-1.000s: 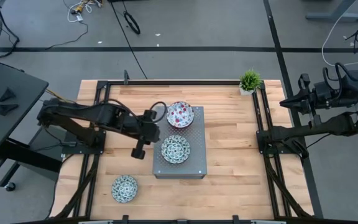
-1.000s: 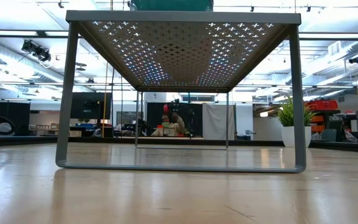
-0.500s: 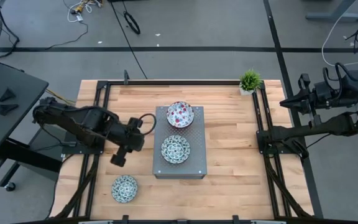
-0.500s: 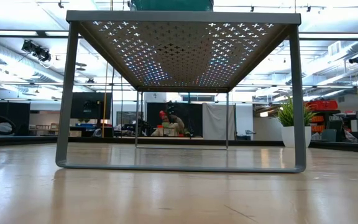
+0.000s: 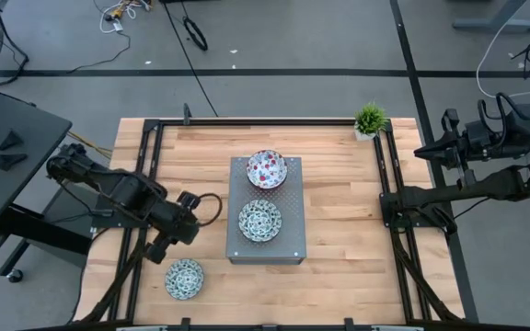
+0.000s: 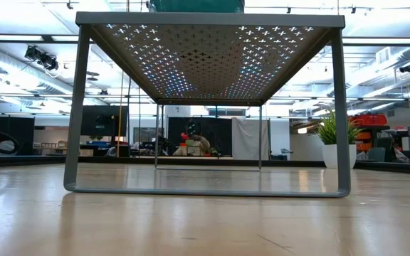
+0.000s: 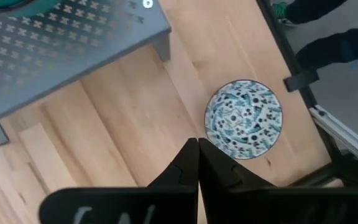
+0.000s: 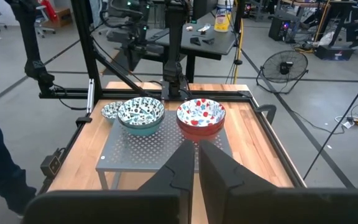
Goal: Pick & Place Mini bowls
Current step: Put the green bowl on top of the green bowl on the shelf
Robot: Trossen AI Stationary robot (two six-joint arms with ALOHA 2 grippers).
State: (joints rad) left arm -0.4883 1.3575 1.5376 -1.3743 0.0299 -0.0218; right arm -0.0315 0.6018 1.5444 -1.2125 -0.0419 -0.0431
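While the left claw [image 5: 157,250] hangs pinched together just short of the lone blue bowl [image 5: 184,279] on the desk [image 5: 348,230], a descent without parting first would likely knock the bowl toward the near edge. Two more bowls, blue [image 5: 259,221] and red [image 5: 267,169], sit on the grey stand [image 5: 286,246]. The right claw [image 8: 196,163], nearly together and empty, waits off the desk. Beyond lie pale planks, a plant [image 5: 370,119], and grey floor.
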